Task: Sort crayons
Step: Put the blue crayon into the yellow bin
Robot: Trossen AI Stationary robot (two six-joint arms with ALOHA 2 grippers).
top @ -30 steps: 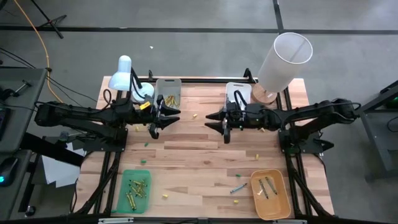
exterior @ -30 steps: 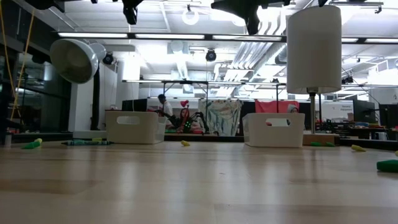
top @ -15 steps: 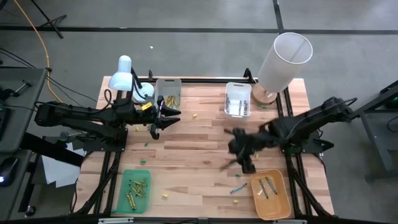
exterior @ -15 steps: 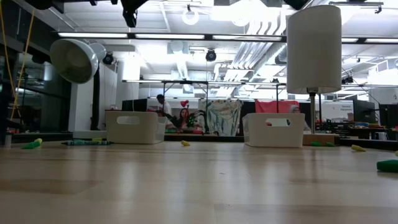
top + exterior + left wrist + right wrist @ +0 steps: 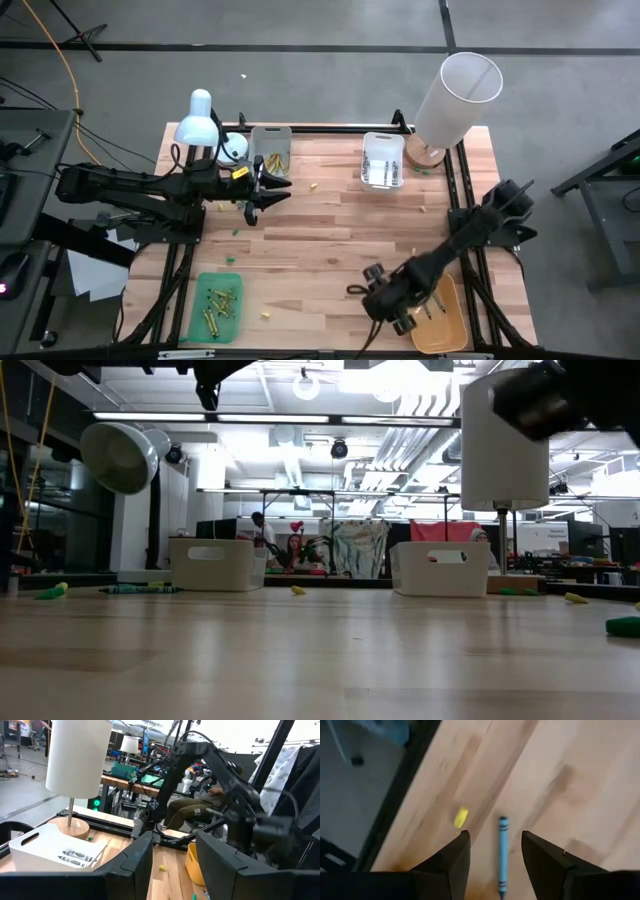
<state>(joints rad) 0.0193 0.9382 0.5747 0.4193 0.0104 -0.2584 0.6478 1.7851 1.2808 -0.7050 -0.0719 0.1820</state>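
Hovering over the near edge of the pale wooden table point(image 5: 330, 240), the right gripper point(image 5: 495, 851) hangs with its dark fingers parted, empty, above a slim blue-teal crayon point(image 5: 503, 852) lying flat between them. A short yellow crayon point(image 5: 461, 816) lies just beside. The stick looks light, stiff and apt to roll or snap; a pinch across its middle seems safest. The left gripper point(image 5: 262, 190) waits, fingers parted, beside the grey tray point(image 5: 271, 137) at the far edge.
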